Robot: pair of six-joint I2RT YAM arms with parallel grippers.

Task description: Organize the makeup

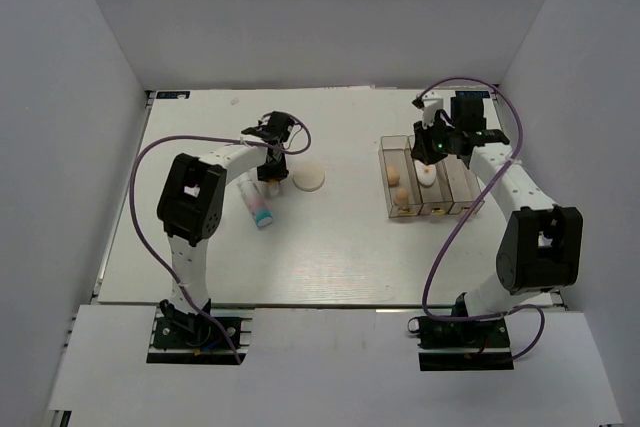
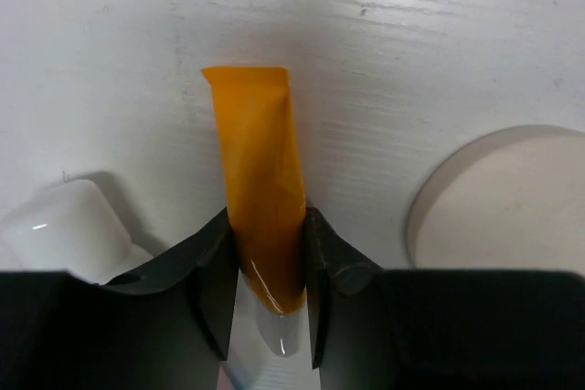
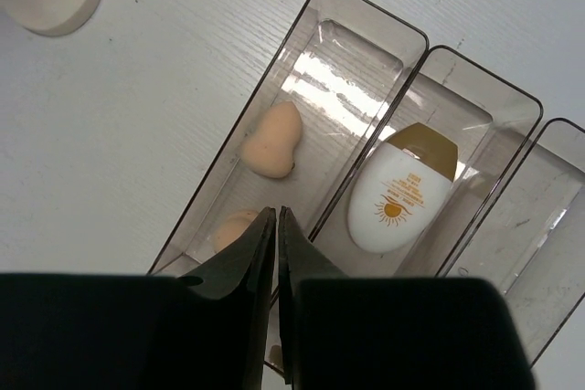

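The orange tube lies on the table with its white cap toward the wrist. My left gripper is closing on it, both fingers at its sides. A white-pink-blue tube lies just beside it, and the round cream compact sits to the right. My right gripper is shut and empty above the clear box. One beige sponge and a second one, partly hidden by my fingers, lie in the box's left compartment. The white oval piece is in the middle one.
The clear box's right compartment holds nothing. White walls enclose the table on three sides. In the left wrist view the compact is close on the right and a white rounded cap close on the left.
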